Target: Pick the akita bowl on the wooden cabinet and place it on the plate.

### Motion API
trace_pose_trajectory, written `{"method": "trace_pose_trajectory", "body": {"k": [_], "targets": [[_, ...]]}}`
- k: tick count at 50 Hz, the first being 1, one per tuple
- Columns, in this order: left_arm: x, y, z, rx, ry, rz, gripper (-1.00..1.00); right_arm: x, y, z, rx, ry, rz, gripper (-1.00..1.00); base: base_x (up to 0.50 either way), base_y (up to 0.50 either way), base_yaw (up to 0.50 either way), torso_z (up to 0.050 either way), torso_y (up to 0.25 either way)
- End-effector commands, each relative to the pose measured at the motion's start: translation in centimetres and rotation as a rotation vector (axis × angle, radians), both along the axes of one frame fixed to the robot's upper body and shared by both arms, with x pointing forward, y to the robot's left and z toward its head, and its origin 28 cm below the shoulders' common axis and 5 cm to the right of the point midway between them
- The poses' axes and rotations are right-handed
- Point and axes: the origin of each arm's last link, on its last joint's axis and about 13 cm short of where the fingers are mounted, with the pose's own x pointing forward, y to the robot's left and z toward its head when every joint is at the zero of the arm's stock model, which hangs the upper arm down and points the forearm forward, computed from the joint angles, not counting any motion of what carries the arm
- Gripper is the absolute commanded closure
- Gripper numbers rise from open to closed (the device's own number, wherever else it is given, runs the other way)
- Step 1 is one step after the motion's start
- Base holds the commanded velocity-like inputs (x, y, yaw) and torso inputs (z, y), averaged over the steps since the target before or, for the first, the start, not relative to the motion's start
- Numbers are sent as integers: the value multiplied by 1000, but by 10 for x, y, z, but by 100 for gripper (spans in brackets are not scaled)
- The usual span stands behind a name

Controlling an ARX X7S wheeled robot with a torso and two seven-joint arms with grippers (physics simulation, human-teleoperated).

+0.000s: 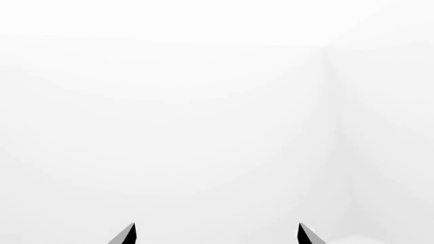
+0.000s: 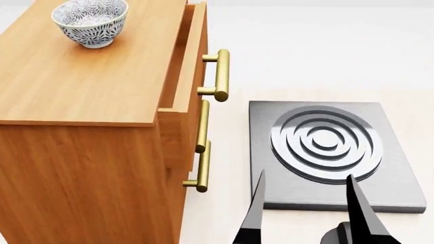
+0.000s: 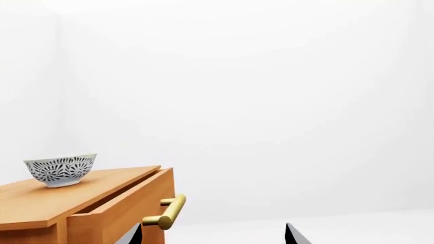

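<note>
The akita bowl, white with a dense dark blue pattern, stands upright at the far end of the wooden cabinet's top. My right gripper is open and holds nothing. It is held up high, over the near edge of the stove, at about the bowl's height and to its right. My left gripper is open too, facing only a blank white wall, and does not show in the head view. The plate is out of view.
The cabinet's top drawer stands slightly pulled out, and brass bar handles jut toward the stove. A grey square stove with raised rings lies on the pale floor to the cabinet's right.
</note>
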Motion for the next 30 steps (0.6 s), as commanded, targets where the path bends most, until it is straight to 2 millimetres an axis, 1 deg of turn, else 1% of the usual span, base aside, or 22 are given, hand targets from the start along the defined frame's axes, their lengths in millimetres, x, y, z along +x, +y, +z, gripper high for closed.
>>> {"method": "trace_pose_trajectory", "body": {"k": [1, 6, 8, 12, 18, 23, 30], "targets": [[2, -1, 7, 4, -6, 1, -100, 0, 1, 0, -2, 1, 2, -100, 0, 0, 0, 0, 0], [9, -5, 17, 5, -3, -2, -100, 0, 0, 0, 0, 1, 2, -100, 0, 0, 0, 0, 0], [11, -7, 19, 3, 11, -28, -100, 0, 1, 0, -1, 1, 4, -100, 0, 0, 0, 0, 0], [22, -10, 25, -12, 29, -29, -100, 1, 0, -2, -2, 6, 4, -100, 0, 0, 0, 0, 0], [43, -16, 34, -16, 106, -23, -100, 2, 1, -3, -4, 12, 8, -100, 0, 0, 0, 0, 0], [55, -18, 43, -7, 116, 19, -100, 3, 2, -4, -6, 14, 12, -100, 0, 0, 0, 0, 0], [72, -20, 49, -17, 183, -8, -100, 3, 1, -5, -9, 17, 9, -100, 0, 0, 0, 0, 0]]}}
